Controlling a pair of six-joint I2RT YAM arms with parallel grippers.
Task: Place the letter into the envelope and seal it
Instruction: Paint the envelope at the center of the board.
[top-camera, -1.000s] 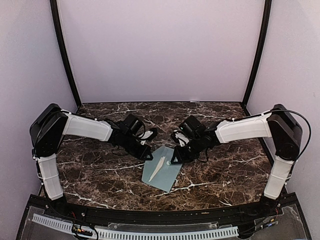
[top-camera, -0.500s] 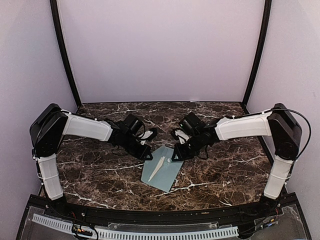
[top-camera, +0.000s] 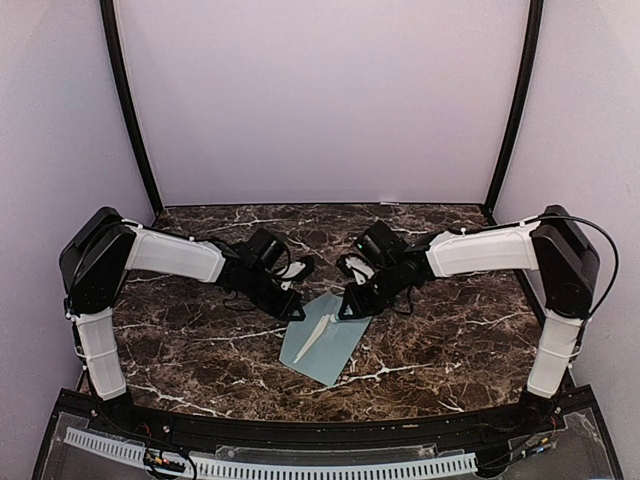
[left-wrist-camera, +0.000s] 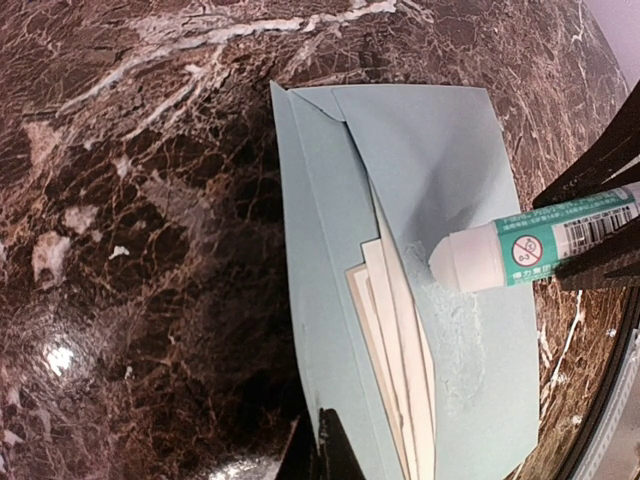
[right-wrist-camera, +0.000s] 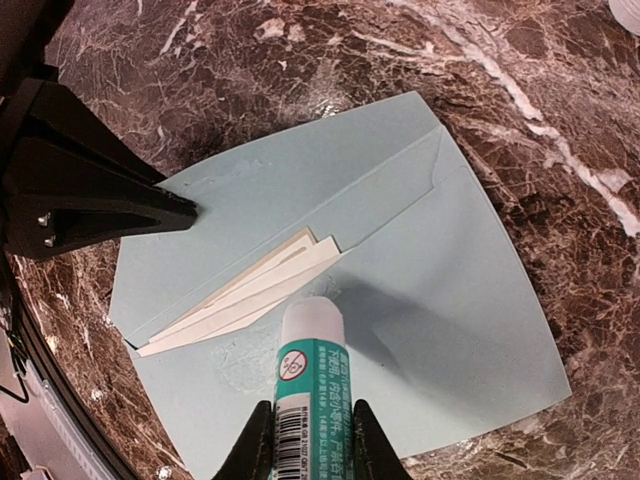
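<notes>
lying flat on the table with flap open and the folded letter poking out, the envelope has the right gripper clamping a glue stick against the flap and the left gripper, clenched empty, pressing its far left edge.

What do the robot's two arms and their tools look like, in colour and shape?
Both the left arm and the right arm have smooth white shells between bulky black joints. A thin black cable loops beside the right arm's upper joint. The left tool and right tool are black, with tapering, wedge-shaped fingers.
</notes>
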